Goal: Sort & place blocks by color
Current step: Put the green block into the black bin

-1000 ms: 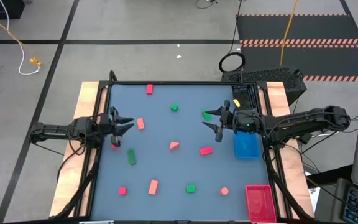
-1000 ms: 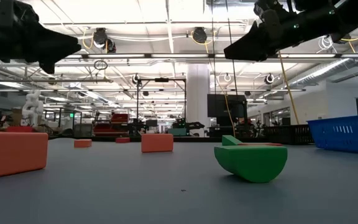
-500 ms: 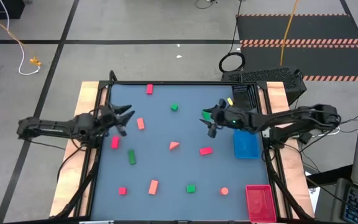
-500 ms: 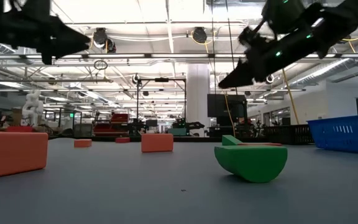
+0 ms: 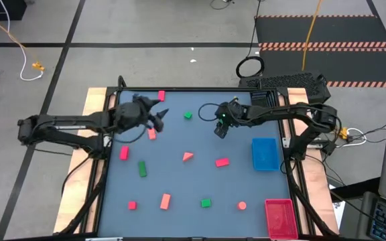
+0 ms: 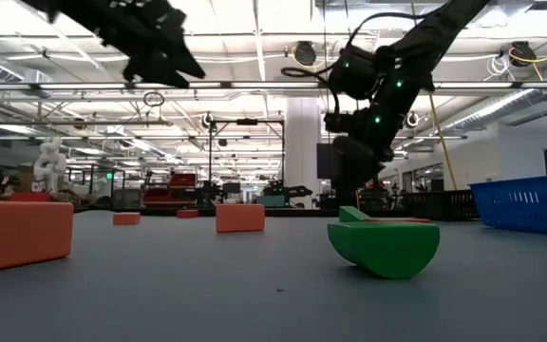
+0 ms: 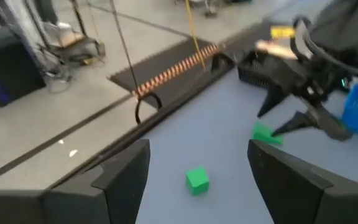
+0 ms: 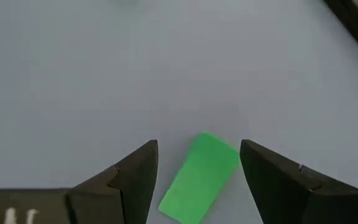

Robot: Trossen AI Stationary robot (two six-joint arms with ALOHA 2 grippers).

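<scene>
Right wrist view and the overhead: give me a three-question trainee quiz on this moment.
1. True or false: the right gripper is shut on the green block.
2. Which tray lies nearer the right gripper: A the blue tray, B the red tray?
3. Fill in: the left gripper hangs open near the ___ block.

Key: 1 false, its open fingers straddle it; 2 A; 3 salmon-pink.

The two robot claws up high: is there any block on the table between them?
Yes. In the high view one small green cube sits on the table between the left gripper and the right gripper, touching neither.
</scene>
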